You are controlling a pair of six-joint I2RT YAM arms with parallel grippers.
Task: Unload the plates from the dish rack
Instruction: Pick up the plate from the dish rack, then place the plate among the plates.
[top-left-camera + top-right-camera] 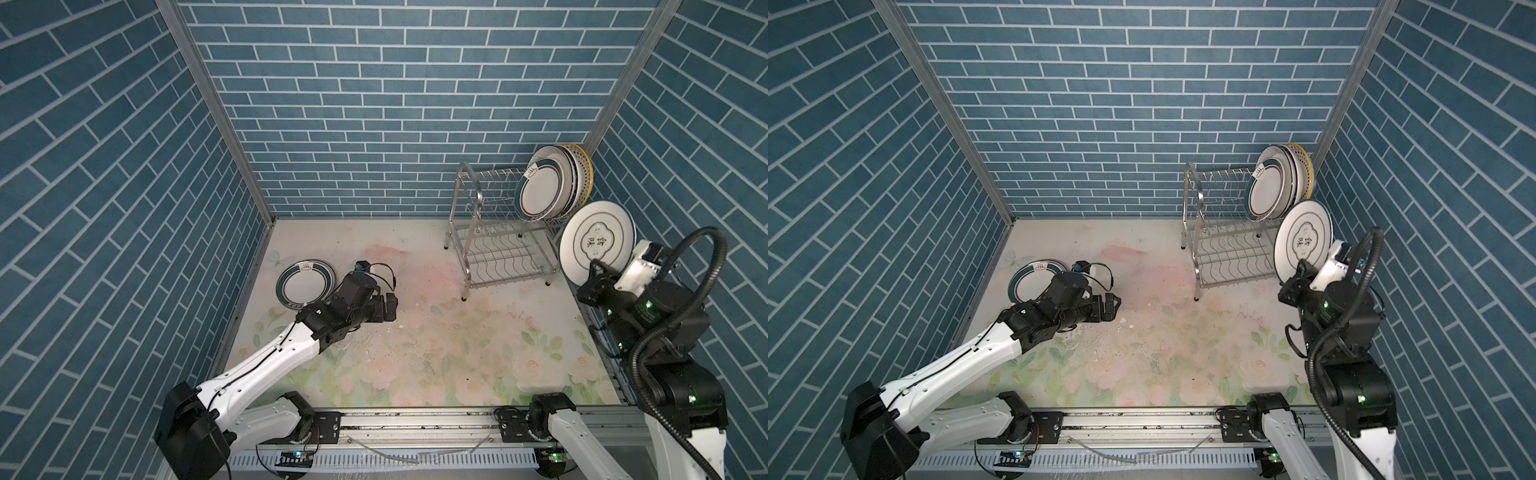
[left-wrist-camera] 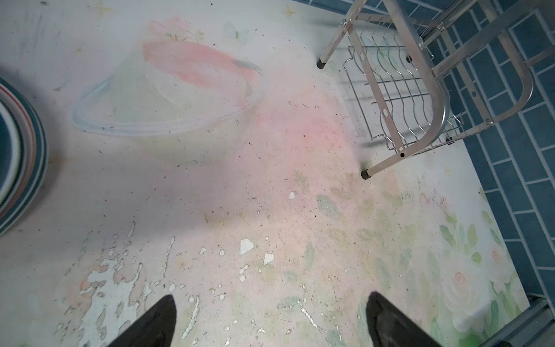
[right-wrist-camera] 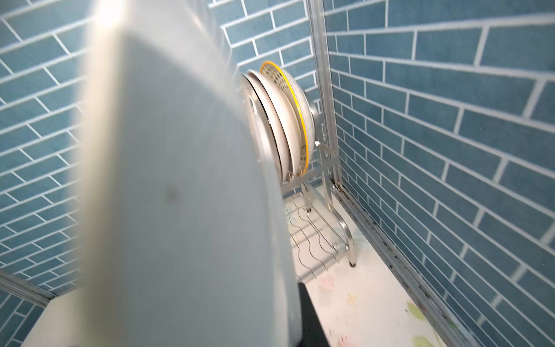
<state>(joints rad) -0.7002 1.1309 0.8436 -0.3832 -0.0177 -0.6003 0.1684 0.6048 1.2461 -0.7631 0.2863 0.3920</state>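
Entry: blue brick-pattern wall panels [image 1: 374, 104] are enclosing the frame's left, top and right, with aluminium corner posts [image 1: 214, 112] joining them. Pale floral table surface [image 1: 415, 332] is filling the lower centre, its print flaking white in patches [image 2: 105, 285]. Aluminium rail [image 1: 415, 419] is running along the bottom edge.

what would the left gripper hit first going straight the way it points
Likely the floral tabletop: the open left gripper angles down at it. The dish rack stands off to one side, though depth is unclear.
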